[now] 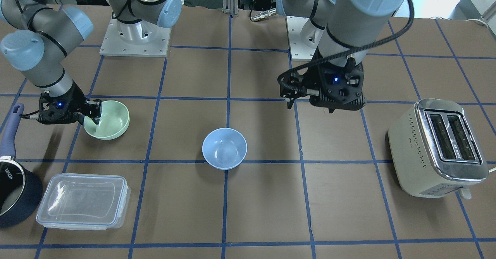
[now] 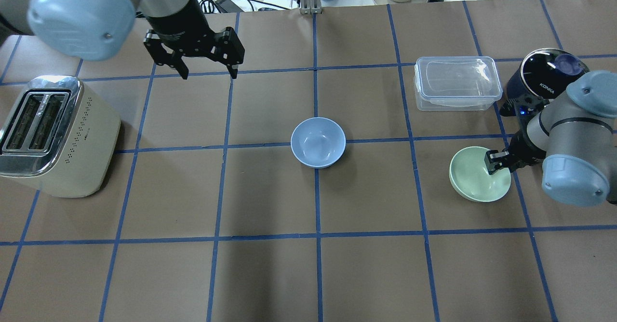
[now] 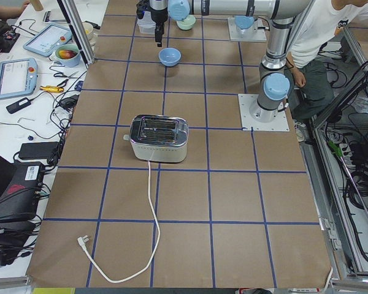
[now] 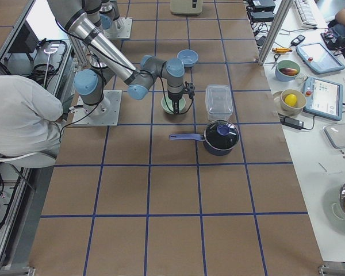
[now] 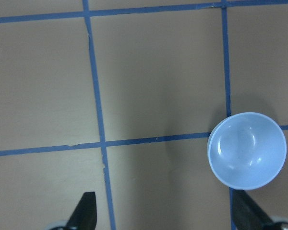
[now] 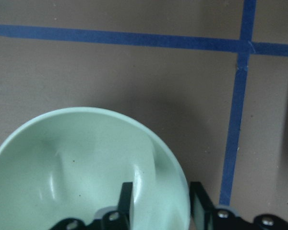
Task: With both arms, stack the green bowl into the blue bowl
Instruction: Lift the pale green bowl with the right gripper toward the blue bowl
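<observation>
Both the green bowl (image 1: 114,120) and blue bowl (image 1: 224,148) look glossy smooth, table (image 1: 263,204) cover's matt brown paper, toaster (image 1: 407,150) has shiny chrome trim.

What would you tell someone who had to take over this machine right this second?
Left claw: open and empty, hovering above the table, off to one side of the blue bowl.
Right claw: fingers straddle the green bowl's rim, one inside and one outside; I cannot tell if it is clamped.
Blue bowl: upright and empty near the table's middle.
Done: right claw positioned at the green bowl.
Left: grip the green bowl, lift it, carry it over and set it inside the blue bowl.
</observation>
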Available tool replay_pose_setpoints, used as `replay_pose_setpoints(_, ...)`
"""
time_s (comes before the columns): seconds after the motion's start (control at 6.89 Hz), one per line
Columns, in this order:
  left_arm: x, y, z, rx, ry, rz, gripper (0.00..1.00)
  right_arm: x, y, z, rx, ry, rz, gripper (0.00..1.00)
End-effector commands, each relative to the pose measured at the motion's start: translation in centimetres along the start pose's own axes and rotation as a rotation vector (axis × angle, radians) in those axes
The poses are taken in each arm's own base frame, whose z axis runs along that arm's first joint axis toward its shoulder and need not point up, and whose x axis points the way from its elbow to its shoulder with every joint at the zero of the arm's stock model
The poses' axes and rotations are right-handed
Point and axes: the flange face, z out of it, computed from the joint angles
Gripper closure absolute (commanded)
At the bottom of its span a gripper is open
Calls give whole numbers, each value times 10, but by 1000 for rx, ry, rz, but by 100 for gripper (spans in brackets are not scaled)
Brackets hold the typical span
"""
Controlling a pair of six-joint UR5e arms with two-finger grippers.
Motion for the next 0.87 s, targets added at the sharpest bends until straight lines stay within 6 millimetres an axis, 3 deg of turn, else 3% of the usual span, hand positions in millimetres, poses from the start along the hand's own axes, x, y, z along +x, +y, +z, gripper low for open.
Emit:
replay_pose_setpoints(0.0,-23,12,-28,112,-12,76,0,1,-1,4,-9,0,-16,100)
replay_pose_setpoints(0.29,-33,26,-26,115,-92,76,0,0,-8,-13,23,2,3,100)
replay_pose_setpoints(0.44,-38,34,-35,116,-107,69,0,-8,-21,-31,58,-29,40,100)
replay_pose_setpoints(0.58,-59,37,-42,131,-84,12,0,-36,-40,-56,54,-80,85,100)
replay_pose_setpoints(0.73,-63,38,-46,141,-62,7,0,-73,-63,-86,35,-88,107,100)
